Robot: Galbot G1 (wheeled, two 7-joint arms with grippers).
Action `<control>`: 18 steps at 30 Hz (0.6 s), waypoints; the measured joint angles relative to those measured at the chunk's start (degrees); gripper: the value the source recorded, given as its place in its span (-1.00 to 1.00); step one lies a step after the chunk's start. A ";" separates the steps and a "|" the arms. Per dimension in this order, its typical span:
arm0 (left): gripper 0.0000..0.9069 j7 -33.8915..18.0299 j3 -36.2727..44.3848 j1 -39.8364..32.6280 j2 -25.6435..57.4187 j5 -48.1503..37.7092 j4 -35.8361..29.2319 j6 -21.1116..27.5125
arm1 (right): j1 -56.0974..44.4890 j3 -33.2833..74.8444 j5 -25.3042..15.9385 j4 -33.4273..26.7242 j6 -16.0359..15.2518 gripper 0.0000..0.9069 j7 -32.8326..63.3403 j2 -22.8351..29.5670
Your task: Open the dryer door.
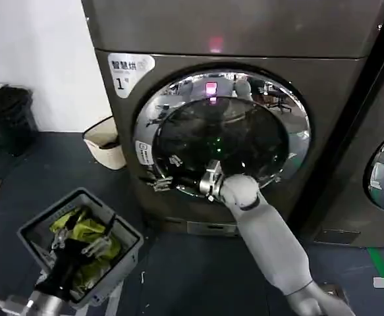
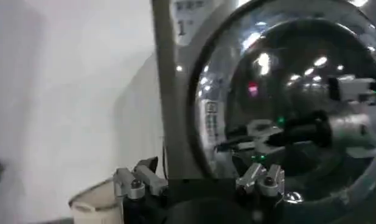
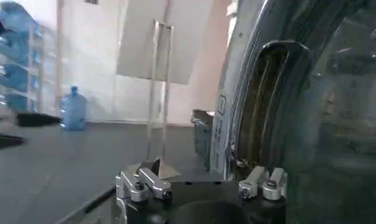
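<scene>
The dryer door (image 1: 178,89), a round porthole with a wide chrome rim and dark glass, sits on the grey-brown machine marked "1". In the head view it looks flush with the machine's front. My right gripper (image 1: 163,184) is at the door's lower left rim, with the white arm reaching up to it. In the right wrist view the right gripper (image 3: 201,182) is open, with the rim of the dryer door (image 3: 246,122) just beyond one finger and nothing held. My left gripper (image 1: 80,243) hangs low over a basket, and the left gripper (image 2: 199,181) is open and empty, facing the dryer door (image 2: 297,79).
A grey basket (image 1: 129,232) holding yellow-green cloth stands on the dark floor at the front left. A cream bin (image 1: 105,141) sits by the dryer's left side against the white wall. The neighbouring machine (image 1: 383,174) with its own chrome door stands on the right.
</scene>
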 joint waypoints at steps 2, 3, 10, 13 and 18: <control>1.00 -0.22 -0.75 -1.18 1.29 -1.43 1.04 1.39 | -0.65 0.41 -0.06 0.67 -0.10 1.00 -2.30 -0.45; 1.00 -0.36 -0.91 -1.77 1.92 -1.93 1.49 1.97 | -1.02 0.54 -0.10 1.19 -0.23 1.00 -3.55 -0.80; 1.00 -1.84 -1.13 -5.38 6.30 -4.43 4.55 6.59 | -4.04 1.60 -0.06 5.15 -1.20 1.00 -10.55 -3.11; 1.00 0.28 -1.10 -7.29 8.94 -7.44 6.70 7.55 | -6.04 2.78 -0.03 7.23 -1.63 1.00 -13.55 -4.11; 1.00 3.54 -0.25 -11.76 14.06 -13.39 12.16 7.36 | -10.02 4.88 -0.09 10.79 -2.21 1.00 -19.37 -5.86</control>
